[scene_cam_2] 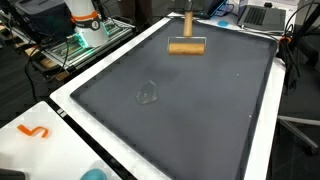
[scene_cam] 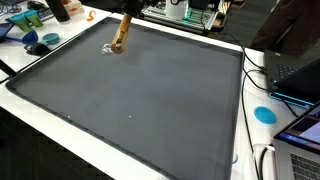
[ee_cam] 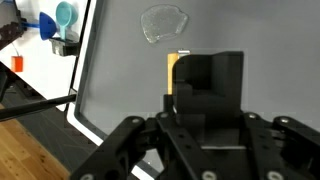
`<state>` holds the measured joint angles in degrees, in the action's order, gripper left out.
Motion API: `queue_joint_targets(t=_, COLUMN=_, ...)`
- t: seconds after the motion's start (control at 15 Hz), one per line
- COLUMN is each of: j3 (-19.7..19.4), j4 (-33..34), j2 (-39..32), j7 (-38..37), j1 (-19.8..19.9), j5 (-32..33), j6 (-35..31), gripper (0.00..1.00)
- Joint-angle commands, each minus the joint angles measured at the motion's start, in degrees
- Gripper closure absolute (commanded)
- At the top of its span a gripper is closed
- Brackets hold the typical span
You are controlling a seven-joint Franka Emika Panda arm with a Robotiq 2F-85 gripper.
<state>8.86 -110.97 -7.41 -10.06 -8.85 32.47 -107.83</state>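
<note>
One claw (ee_cam: pixel 205 125), gripping one wooden roller, hangs above one dark mat (ee_cam: pixel 120 70) on the desk (scene_cam: pixel 30 120), with one clear crumpled piece (ee_cam: pixel 163 22) on the mat ahead.

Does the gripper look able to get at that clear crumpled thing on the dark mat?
Not yet: the clear thing lies bare on the mat ahead of the gripper, with nothing over it, but the gripper is holding the wooden roller.
</note>
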Motion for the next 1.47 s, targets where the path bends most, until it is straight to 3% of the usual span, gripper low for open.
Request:
queue_joint_targets(t=0.0, j3=-0.72, j4=1.57, j2=-0.83, j7=0.43, j1=-0.60, j5=1.80, j6=-0.43, gripper=0.76)
queue_joint_targets(t=1.4, j3=-4.78, j4=1.65, j2=1.76, j7=11.43, j1=3.56, j5=-0.94, j6=-2.43, gripper=0.76)
